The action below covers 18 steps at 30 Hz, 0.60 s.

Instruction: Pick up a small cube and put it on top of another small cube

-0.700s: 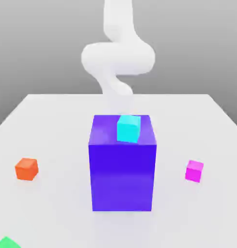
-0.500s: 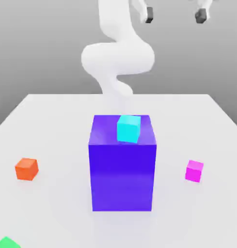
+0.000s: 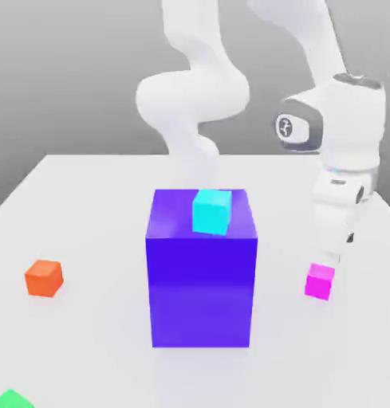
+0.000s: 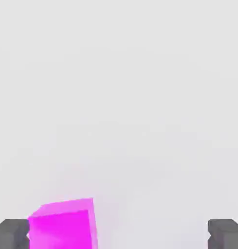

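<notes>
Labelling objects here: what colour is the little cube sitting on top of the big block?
Cyan cube, clearest in the exterior view.

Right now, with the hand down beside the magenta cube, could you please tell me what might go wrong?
1. In the hand view the magenta cube sits off-centre, close to one finger of the open hand; closing may push or twist it rather than grip it squarely.
2. The cyan cube rests atop the tall blue-violet block; a low carry could clip that block.
</notes>
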Motion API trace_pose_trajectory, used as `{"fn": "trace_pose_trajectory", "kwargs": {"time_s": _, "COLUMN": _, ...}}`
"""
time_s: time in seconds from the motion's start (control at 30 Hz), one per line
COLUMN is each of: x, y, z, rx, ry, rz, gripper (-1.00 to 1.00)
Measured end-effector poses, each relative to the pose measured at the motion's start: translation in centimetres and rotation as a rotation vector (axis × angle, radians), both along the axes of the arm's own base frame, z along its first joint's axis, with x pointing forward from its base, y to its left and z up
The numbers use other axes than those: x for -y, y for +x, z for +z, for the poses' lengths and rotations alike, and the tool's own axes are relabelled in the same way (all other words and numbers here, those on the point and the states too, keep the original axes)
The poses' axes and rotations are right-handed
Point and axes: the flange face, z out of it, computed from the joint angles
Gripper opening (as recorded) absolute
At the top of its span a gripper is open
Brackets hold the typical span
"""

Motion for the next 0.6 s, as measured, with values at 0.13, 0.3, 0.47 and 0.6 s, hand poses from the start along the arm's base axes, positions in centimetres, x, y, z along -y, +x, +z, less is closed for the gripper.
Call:
{"fn": "trace_pose_trajectory", "kwargs": {"time_s": 0.13, "x": 0.0, "y": -0.5, "z": -3.6, "rx": -0.01, "ry": -0.007, "rz": 0.015, "gripper": 0.0}}
{"fn": "trace_pose_trajectory", "kwargs": {"time_s": 0.3, "x": 0.2, "y": -0.7, "z": -6.6, "rx": -0.012, "ry": -0.008, "rz": 0.016, "gripper": -1.0}}
{"fn": "trace_pose_trajectory", "kwargs": {"time_s": 0.47, "x": 0.2, "y": -0.7, "z": -6.8, "rx": -0.012, "ry": -0.009, "rz": 0.016, "gripper": -1.0}}
{"fn": "trace_pose_trajectory", "kwargs": {"time_s": 0.6, "x": 0.0, "y": -0.6, "z": -4.4, "rx": -0.011, "ry": -0.009, "rz": 0.016, "gripper": -1.0}}
